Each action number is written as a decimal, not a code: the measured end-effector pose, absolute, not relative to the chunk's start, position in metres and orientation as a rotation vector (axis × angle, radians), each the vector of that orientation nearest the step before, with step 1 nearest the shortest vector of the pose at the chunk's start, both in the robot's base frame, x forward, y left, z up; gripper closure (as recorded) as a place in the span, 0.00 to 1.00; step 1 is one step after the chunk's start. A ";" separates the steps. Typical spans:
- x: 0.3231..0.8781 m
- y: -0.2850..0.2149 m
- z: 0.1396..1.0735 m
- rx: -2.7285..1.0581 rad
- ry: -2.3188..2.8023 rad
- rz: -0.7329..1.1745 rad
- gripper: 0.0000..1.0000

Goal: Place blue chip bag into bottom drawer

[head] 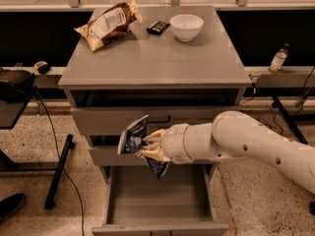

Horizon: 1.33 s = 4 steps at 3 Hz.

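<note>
My gripper (150, 145) is shut on the blue chip bag (134, 136), a dark navy foil bag with silvery edges. It holds the bag in front of the middle drawer, above the bottom drawer (158, 194), which is pulled out and shows a plain grey interior. My white arm reaches in from the right. The lower end of the bag hangs below the fingers, over the back of the open drawer.
On the cabinet top (152, 58) lie a brown-and-tan snack bag (108, 23), a small dark packet (158, 27) and a white bowl (186, 26). A bottle (278, 59) stands on a ledge at the right. A black stand leg (58, 171) is on the floor at left.
</note>
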<state>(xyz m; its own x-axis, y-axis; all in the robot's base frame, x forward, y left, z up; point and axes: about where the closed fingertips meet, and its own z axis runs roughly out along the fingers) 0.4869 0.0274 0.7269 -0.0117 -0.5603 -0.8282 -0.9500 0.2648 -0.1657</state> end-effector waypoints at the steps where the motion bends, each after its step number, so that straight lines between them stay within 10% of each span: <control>1: 0.502 0.026 0.687 -1.420 1.676 0.598 1.00; 4: 0.505 0.029 0.565 -1.318 1.679 0.806 1.00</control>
<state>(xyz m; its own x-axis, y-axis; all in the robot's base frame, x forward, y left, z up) 0.5055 0.0288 0.5653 -0.1009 -0.4351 -0.8947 -0.9702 0.2422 -0.0084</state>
